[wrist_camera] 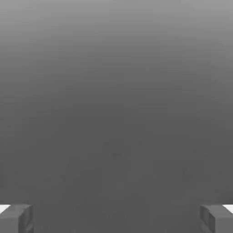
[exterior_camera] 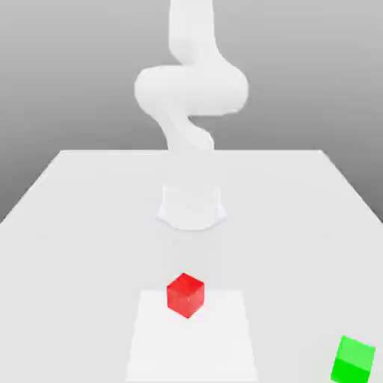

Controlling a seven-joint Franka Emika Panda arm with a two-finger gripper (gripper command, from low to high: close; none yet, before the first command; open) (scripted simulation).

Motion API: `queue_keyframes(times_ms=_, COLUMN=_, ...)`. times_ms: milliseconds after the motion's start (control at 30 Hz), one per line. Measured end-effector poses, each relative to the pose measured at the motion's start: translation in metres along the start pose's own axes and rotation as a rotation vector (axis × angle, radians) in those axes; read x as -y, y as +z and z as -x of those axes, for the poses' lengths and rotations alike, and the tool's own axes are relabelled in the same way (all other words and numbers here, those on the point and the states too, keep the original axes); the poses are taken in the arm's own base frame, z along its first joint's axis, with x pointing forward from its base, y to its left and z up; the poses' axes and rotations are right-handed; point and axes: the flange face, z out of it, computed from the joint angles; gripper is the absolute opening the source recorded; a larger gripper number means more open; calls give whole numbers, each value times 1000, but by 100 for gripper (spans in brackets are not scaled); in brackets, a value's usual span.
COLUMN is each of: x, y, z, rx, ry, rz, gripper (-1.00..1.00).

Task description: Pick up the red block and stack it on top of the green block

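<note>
Plainly, the gripper [wrist_camera: 116,218] stood wide open and empty, its fingertips [wrist_camera: 16,218] framing only grey, while the red block [exterior_camera: 185,295] sat on the table [exterior_camera: 299,224], forward of the arm [exterior_camera: 191,90], with the green block [exterior_camera: 353,359] well apart toward the exterior view's right.

Soft, even light washes the exterior view. The white arm [exterior_camera: 191,90] nearly melts into the pale table [exterior_camera: 75,224], its edges hazy. The red block [exterior_camera: 185,295] and green block [exterior_camera: 353,359] cast no sharp shadows. The hand view is dim, a smooth grey gradient, darker lower down.
</note>
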Motion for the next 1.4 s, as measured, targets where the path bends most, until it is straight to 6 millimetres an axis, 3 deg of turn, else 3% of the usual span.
queue_keyframes(times_ms=167, x=-38, y=121, z=34, rx=98, ry=135, rz=160, gripper=0)
queue_keyframes(times_ms=333, x=-102, y=217, z=83, rx=184, ry=278, rz=328, gripper=0)
queue_keyframes(times_ms=567, x=-228, y=311, z=186, rx=295, ry=508, rz=608, gripper=0)
queue_keyframes(times_ms=633, x=-252, y=330, z=206, rx=308, ry=543, rz=648, gripper=0)
queue_keyframes(times_ms=800, x=-278, y=362, z=231, rx=313, ry=549, rz=661, gripper=0)
queue_keyframes(times_ms=833, x=-281, y=366, z=233, rx=313, ry=549, rz=661, gripper=-100)
queue_keyframes(times_ms=1100, x=-277, y=362, z=230, rx=312, ry=549, rz=660, gripper=-100)
queue_keyframes(times_ms=1300, x=-253, y=326, z=210, rx=312, ry=547, rz=660, gripper=-100)
queue_keyframes(times_ms=1400, x=-219, y=329, z=213, rx=356, ry=422, rz=637, gripper=-100)
